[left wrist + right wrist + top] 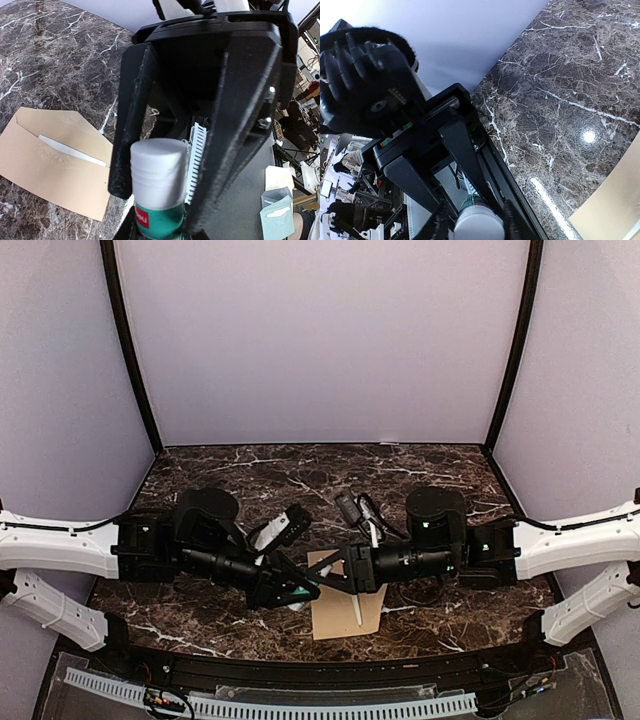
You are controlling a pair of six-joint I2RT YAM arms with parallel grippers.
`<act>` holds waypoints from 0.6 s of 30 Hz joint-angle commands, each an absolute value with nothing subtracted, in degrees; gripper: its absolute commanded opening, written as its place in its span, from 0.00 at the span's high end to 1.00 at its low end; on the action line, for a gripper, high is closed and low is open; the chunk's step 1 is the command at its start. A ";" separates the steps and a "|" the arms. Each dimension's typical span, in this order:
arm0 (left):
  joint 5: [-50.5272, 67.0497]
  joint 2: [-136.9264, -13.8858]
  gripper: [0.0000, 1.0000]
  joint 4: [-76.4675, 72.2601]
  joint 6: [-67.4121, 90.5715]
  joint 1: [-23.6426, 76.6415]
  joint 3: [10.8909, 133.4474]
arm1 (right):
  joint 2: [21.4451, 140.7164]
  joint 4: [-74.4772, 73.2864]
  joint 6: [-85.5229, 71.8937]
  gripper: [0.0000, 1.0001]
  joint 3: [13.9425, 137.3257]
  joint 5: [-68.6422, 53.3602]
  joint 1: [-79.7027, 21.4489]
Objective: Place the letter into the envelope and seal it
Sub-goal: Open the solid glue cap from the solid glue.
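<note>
The letter (72,150) is inside the envelope (55,172). Only a thin white sliver of it shows along the mouth, just under the fold of the flap. The envelope lies flat on the table (50,60), near the front edge and about midway between the two arm bases. Its pointed flap is folded back and lies open on the dark marble, so the envelope is not sealed. Nothing touches it.

In the air above the envelope's far left part the two arms meet tip to tip, with a glue stick (157,182) between them. The stick has a ribbed white cap and a green body, and the cap is on. The green end points toward the left gripper (297,592) and the cap toward the right gripper (332,578).

The right gripper's fingers (131,125) stand narrowly apart on either side of the cap, close against it. I cannot tell whether they press on it. The left gripper's jaws are also narrow and flank the green body, seen best from the right wrist. They clamp it, so the left gripper bears the stick.

A ribbed white strip (270,704) runs along the front edge below the arm bases. Pale lilac walls (320,340) close in the table on three sides.
</note>
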State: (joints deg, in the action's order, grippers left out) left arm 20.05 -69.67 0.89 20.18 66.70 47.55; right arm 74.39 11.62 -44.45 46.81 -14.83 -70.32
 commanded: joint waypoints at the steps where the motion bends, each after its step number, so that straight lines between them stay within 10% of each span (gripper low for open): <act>1: 16.97 -68.11 0.95 -0.68 22.19 66.53 46.81 | 74.07 14.63 -46.25 0.57 46.26 -12.99 -69.91; 6: 15.33 -66.11 0.96 -3.50 23.74 66.53 44.69 | 72.67 14.74 -49.62 0.42 45.32 -9.92 -69.27; 18: 15.66 -65.72 0.98 -3.85 24.66 66.53 43.82 | 74.44 17.53 -51.39 0.55 45.80 -11.62 -69.08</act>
State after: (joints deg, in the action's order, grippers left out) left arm 15.57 -66.87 -2.07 24.05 66.65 44.53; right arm 73.63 14.22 -50.54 44.97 -10.76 -69.32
